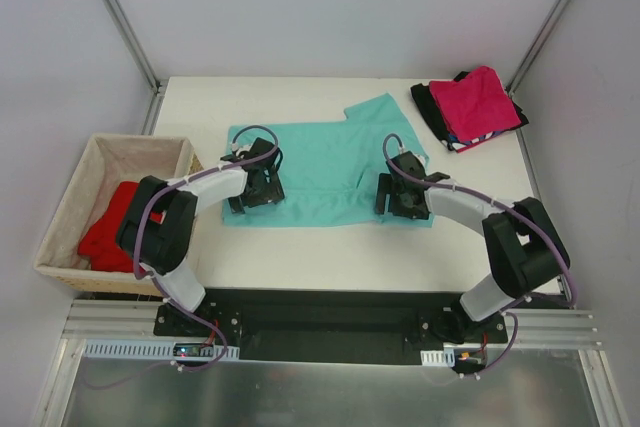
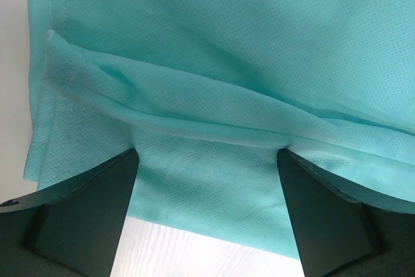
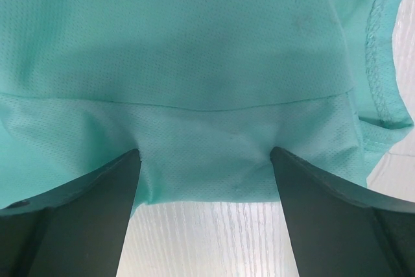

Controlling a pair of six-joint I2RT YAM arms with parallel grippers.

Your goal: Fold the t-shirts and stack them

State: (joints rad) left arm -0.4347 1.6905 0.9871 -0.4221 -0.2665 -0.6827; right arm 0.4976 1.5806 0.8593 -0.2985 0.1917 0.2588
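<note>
The teal-green t-shirt [image 1: 330, 162] lies spread flat at the middle of the table [image 1: 330, 257], with one sleeve pointing toward the far edge. My left jaws stand open, lowered over the near-left part of this shirt. A raised fold of cloth runs across between the fingers [image 2: 84, 212] in the left wrist view. My right jaws also stand open, lowered over the shirt's near-right corner, with the hem lying between them. Neither pair grips anything. A folded stack sits at the far right corner of the table: the magenta-pink t-shirt [image 1: 482, 102] is on top, the black t-shirt [image 1: 425, 102] is beneath it, and a striped edge shows at the near side. The bright red t-shirt [image 1: 105, 232] lies in the wicker basket [image 1: 70, 197] beside the table's left edge.
</note>
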